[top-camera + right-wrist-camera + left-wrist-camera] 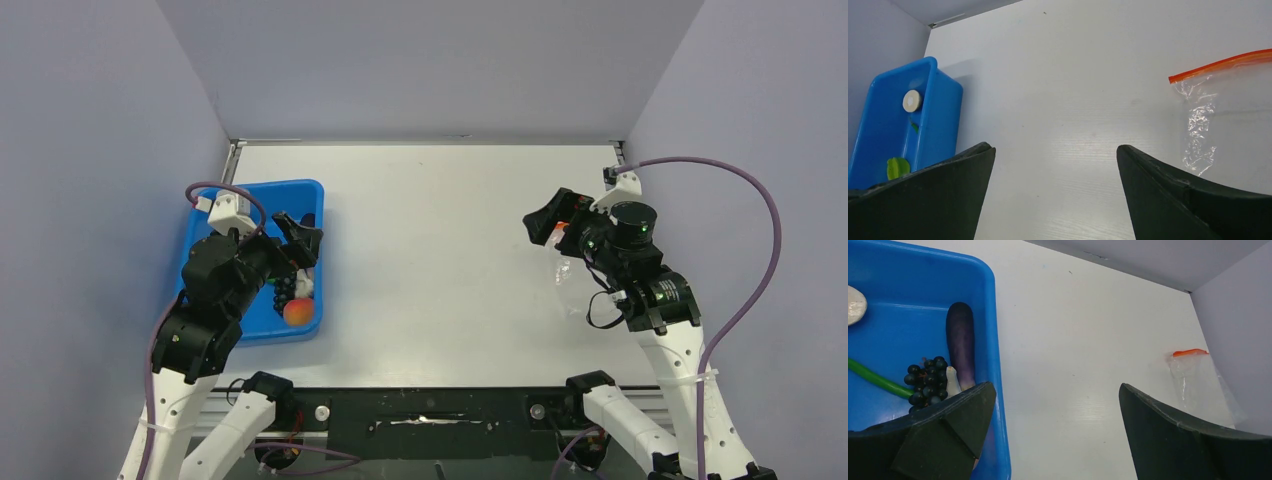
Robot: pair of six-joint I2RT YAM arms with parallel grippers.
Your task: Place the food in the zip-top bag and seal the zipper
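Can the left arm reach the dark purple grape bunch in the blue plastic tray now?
Probably yes: the left gripper hangs open above the blue plastic tray, and the dark purple grape bunch lies uncovered, with a purple eggplant close beside.

clear bag (1228,115), red zipper (1220,64), blue tray (893,130)

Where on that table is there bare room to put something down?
The middle of the table, between tray and bag, is bare back to the far wall. Crowded: the tray, holding toy food under the left gripper, and the bag, by the right gripper.
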